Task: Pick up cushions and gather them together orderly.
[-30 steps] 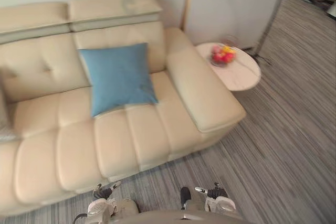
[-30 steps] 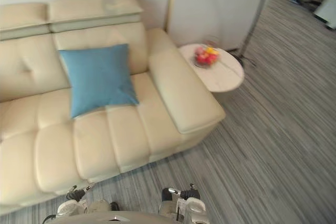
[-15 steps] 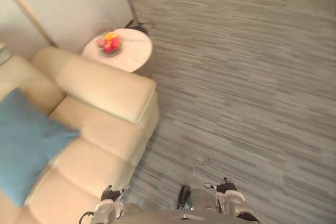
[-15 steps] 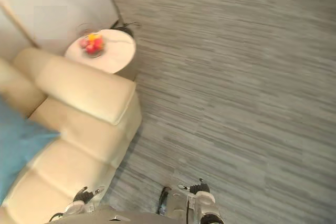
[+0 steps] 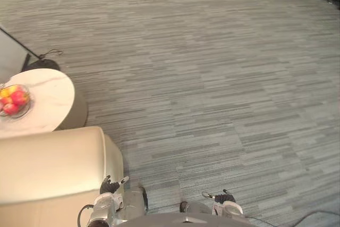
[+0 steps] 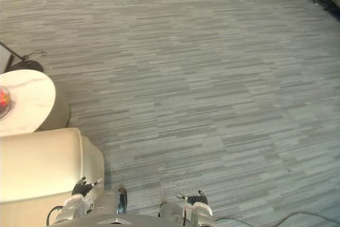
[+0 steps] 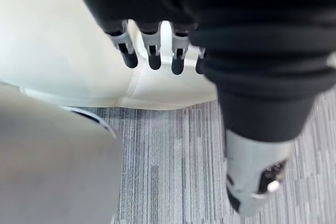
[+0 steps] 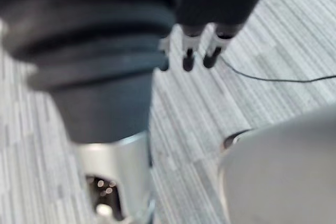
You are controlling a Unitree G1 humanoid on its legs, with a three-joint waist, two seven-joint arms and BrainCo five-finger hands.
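1. Floor: grey striped carpet point(image 5: 212, 78) is running across the whole room, from 12 o'clock down to my feet.
2. Sofa arm point(image 5: 48, 163): cream and padded, it is sitting at 8 o'clock with its rounded corner turning toward the carpet.
3. Side table point(image 5: 45, 99): round with a pale marbled top, it is standing at 9 o'clock, just beyond the sofa arm.
4. Bowl of fruit point(image 5: 13, 101): clear, holding red and yellow pieces, it is resting on the table's far left part.
5. Stand foot point(image 5: 40, 63): dark and rounded, it is lying on the carpet at 10 o'clock, just behind the table, with a thin black pole slanting up from it.
6. Left hand point(image 5: 109, 187): I am hanging it at 7 o'clock, close against the sofa arm. Its fingers point(image 7: 154, 56) are pointing straight in a neat row, side by side, pinching nothing.
7. Right hand point(image 5: 224, 199): I am hanging it at 5 o'clock over bare carpet. Its fingers point(image 8: 188, 59) are likewise relaxed in a row and carrying nothing.
8. Cushions: a blue one is lying on the sofa seat, out of my view now.
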